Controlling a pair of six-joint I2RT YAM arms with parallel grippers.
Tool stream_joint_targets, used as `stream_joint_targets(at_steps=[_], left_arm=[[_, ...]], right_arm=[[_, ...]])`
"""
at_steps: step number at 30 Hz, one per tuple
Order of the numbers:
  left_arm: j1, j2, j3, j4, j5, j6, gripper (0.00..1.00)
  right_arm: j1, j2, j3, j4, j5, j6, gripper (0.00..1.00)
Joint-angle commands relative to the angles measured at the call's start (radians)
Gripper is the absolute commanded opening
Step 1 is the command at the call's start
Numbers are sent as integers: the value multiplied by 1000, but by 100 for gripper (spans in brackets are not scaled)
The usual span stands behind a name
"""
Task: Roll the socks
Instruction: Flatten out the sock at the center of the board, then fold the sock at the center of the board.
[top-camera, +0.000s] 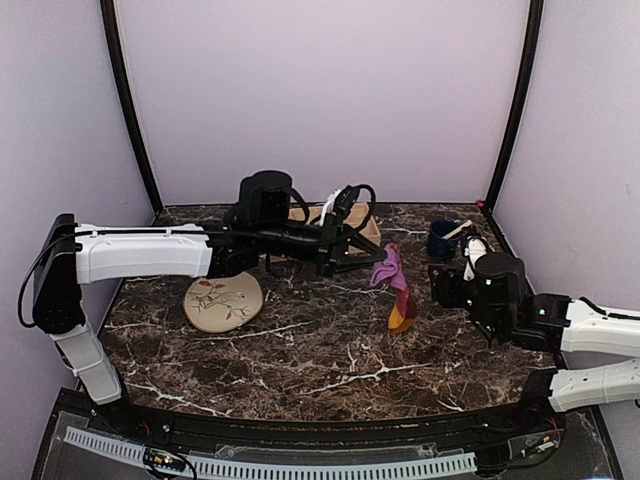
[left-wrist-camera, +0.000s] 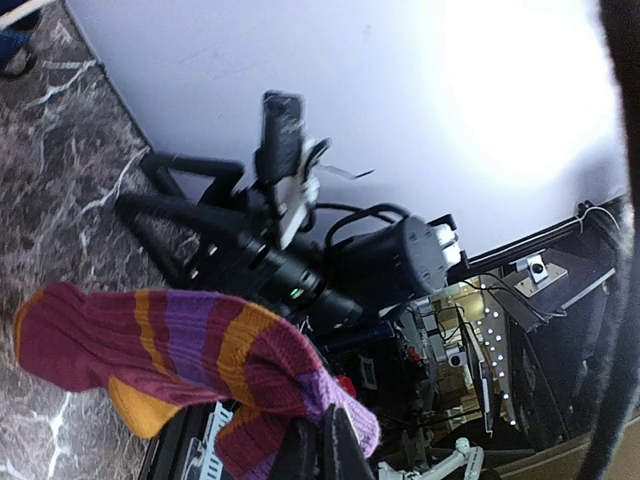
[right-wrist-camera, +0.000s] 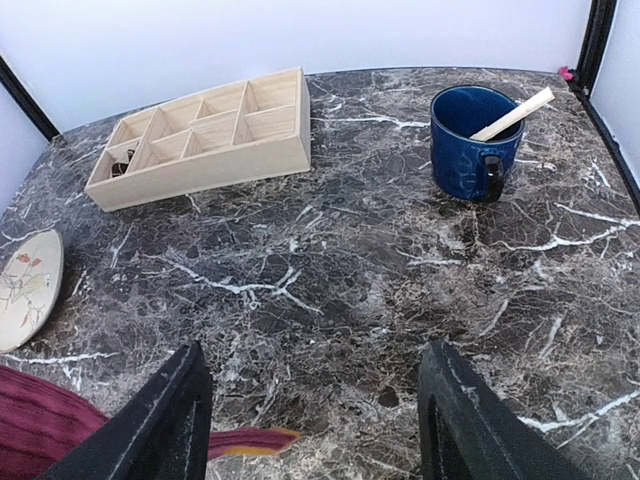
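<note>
Because the left fingers (left-wrist-camera: 322, 452) are clamped on one end of the magenta-purple, orange-striped knitted sock (left-wrist-camera: 170, 355), it dangles right of centre over the dark marble worktop (right-wrist-camera: 330, 260), near the partly open, empty right fingers (top-camera: 441, 286).

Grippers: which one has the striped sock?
The left gripper: it is shut on the purple-and-orange striped sock. The right gripper is open, with nothing held between its fingers.
</note>
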Motion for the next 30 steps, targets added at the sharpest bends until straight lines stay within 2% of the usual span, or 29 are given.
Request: stream_joint_targets(at_steps=[1, 5, 7, 9, 11, 13, 16, 19, 25, 30], left_arm=[[15, -16, -276, 353, -16, -190, 0], [64, 56, -491, 730, -44, -353, 0], [100, 66, -584, 831, -43, -389, 0], [140, 40, -641, 849, -33, -376, 0], [176, -15, -675, 773, -32, -315, 0], [204, -80, -682, 630, -32, -220, 0], [225, -172, -648, 349, -50, -50, 0], [232, -202, -612, 197, -57, 49, 0], [234, -158, -580, 125, 6, 82, 0], [234, -132, -573, 76, 0, 110, 0]], right_arm=[[-7, 56, 17, 11, 9, 17, 65], [-7, 148, 35, 57, -44, 20, 64], [-6, 189, 45, 73, -67, 22, 64], [-7, 226, 53, 92, -95, 22, 64], [-7, 265, 62, 108, -122, 24, 64], [-6, 303, 69, 132, -153, 25, 64], [-4, 368, 83, 160, -196, 25, 64], [0, 425, 103, 176, -222, 24, 64], [1, 517, 140, 218, -272, 14, 64], [2, 598, 177, 252, -315, -2, 64]])
